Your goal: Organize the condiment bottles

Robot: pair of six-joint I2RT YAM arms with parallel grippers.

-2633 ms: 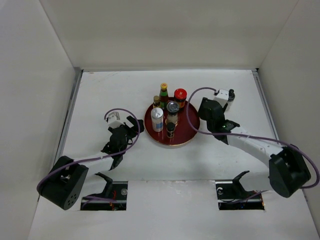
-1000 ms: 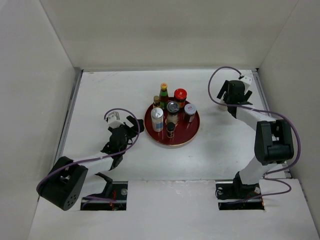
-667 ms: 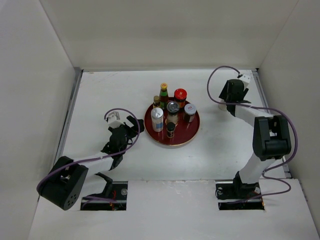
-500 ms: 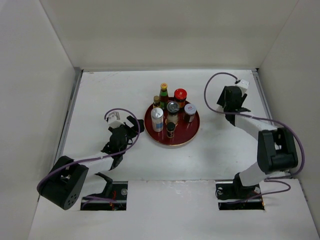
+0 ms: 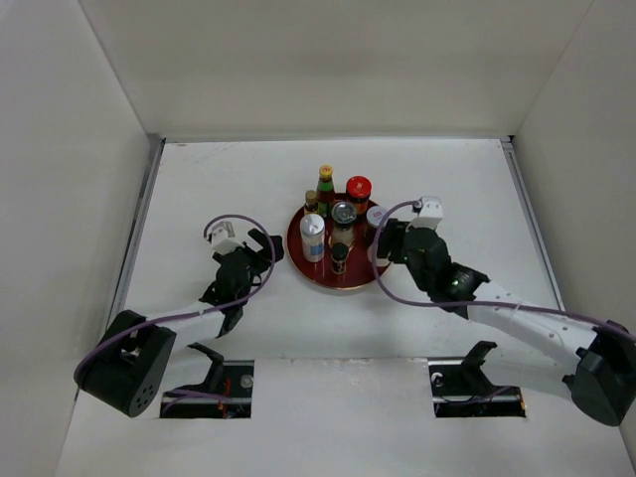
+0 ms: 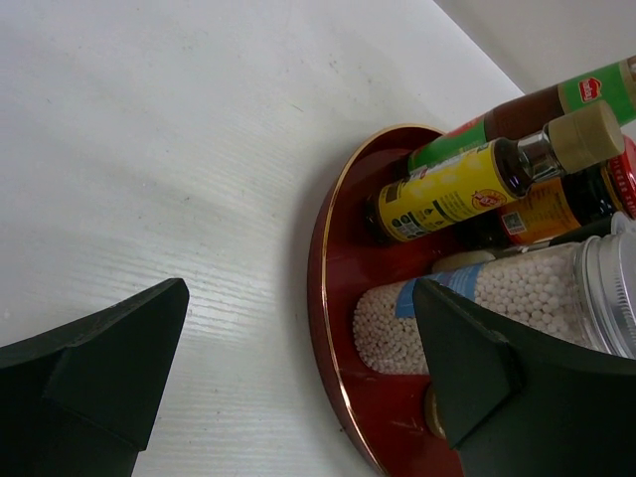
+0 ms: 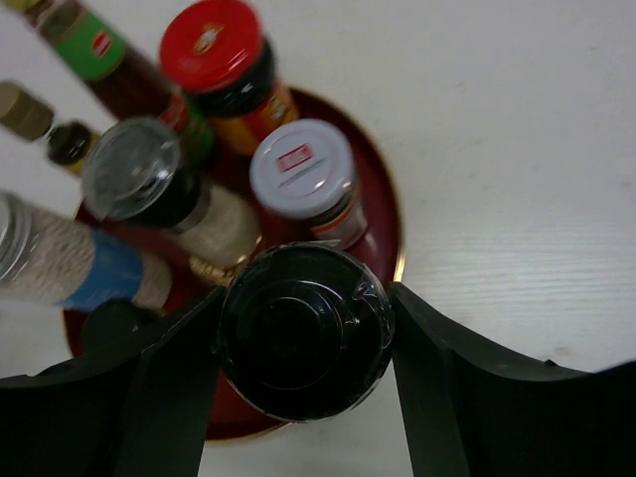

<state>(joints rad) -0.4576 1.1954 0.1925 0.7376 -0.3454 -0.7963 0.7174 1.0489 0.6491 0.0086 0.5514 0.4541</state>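
Note:
Six condiment bottles stand on the round dark-red tray (image 5: 310, 272): a green bottle (image 5: 325, 185), a red-capped jar (image 5: 359, 189), a small tan-capped bottle (image 5: 311, 202), a silver-lidded jar (image 5: 344, 214), a white jar with blue label (image 5: 312, 237) and a small black-capped bottle (image 5: 340, 256). A grey-capped jar (image 7: 301, 167) stands at the tray's right. My right gripper (image 5: 386, 245) (image 7: 303, 370) is shut on a black-capped bottle (image 7: 303, 338), held above the tray's right side. My left gripper (image 5: 262, 248) (image 6: 298, 388) is open and empty, just left of the tray rim (image 6: 328, 298).
White walls close in the table on the left, back and right. Two openings (image 5: 214, 383) (image 5: 477, 383) are cut in the near edge by the arm bases. The right arm reaches across the table from the near right.
My right arm has swung from the far right corner back to the tray, carrying the black-capped bottle. The left arm has barely moved.

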